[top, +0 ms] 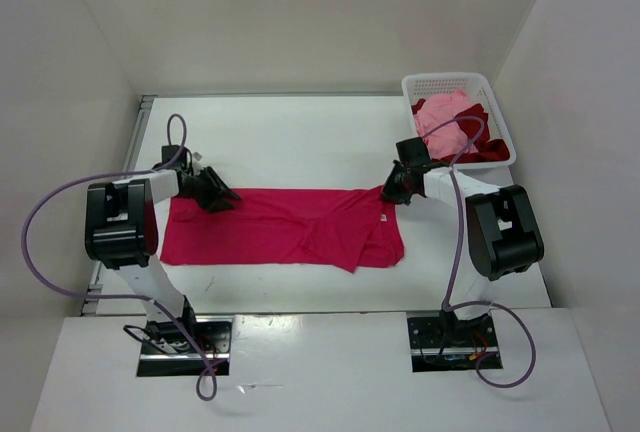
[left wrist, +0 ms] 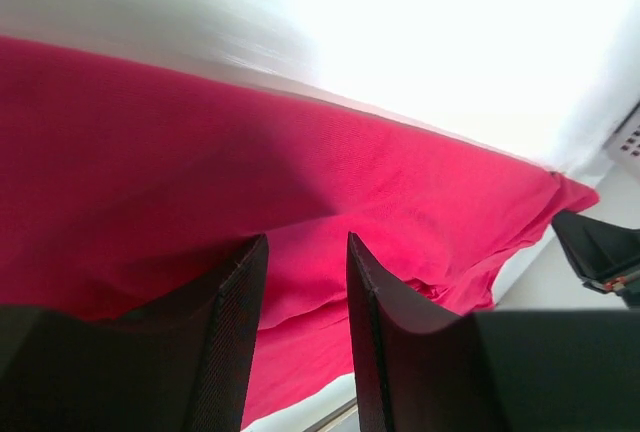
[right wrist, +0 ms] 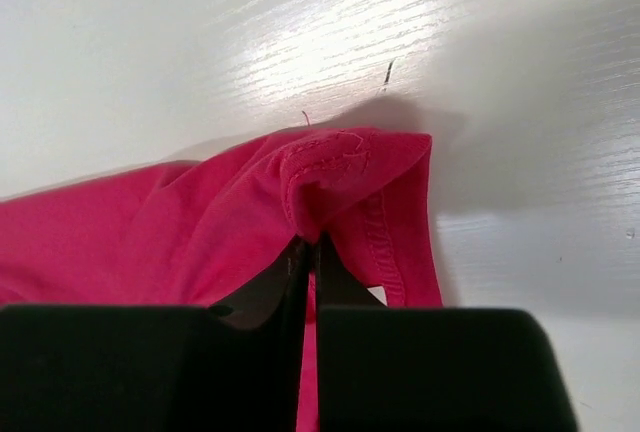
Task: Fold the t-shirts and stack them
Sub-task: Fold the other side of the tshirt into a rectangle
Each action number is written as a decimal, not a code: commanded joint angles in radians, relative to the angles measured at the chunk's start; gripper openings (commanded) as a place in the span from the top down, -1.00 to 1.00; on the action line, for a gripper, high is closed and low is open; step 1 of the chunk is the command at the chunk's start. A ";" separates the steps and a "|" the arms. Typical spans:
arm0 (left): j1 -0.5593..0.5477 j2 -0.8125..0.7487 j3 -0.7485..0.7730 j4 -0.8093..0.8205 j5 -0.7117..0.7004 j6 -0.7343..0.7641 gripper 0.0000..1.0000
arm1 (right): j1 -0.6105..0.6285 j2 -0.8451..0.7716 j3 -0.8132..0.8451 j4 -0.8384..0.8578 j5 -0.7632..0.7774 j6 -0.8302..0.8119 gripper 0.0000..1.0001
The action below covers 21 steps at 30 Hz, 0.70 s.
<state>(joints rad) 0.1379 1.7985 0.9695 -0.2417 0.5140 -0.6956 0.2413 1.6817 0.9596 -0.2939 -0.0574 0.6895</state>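
One crimson-pink shirt (top: 280, 227) lies spread on the table (top: 300, 142); soft, light and limp (take hems or corners). The right tool (right wrist: 308, 247) is pinched on its far right hem corner. The left tool (left wrist: 305, 242) sits half-spread at the far left edge, grip unclear. The pale pink shirt (top: 440, 117) and dark red shirt (top: 492, 152) are bunched in the basket (top: 445, 79), mostly hidden.

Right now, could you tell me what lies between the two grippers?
The bright crimson-pink cloth t-shirt lies spread from the left gripper to the right gripper; the top view shows it.
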 commanded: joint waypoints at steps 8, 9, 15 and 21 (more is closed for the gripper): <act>0.196 0.024 -0.069 0.061 -0.002 -0.008 0.09 | -0.054 -0.068 0.068 -0.056 0.174 0.013 0.94; 0.207 0.033 -0.069 0.061 -0.002 -0.018 0.09 | -0.066 -0.068 0.068 -0.056 0.174 0.013 0.94; 0.229 0.009 -0.089 0.061 0.017 -0.027 0.09 | -0.076 -0.039 0.047 -0.031 0.120 0.013 0.57; 0.229 -0.089 -0.074 0.012 0.050 0.007 -0.01 | -0.076 -0.117 0.100 -0.076 0.068 0.001 0.11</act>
<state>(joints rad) 0.3569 1.7679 0.8982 -0.1925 0.6025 -0.7330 0.1783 1.6463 0.9970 -0.3416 0.0158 0.7071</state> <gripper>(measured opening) 0.499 0.425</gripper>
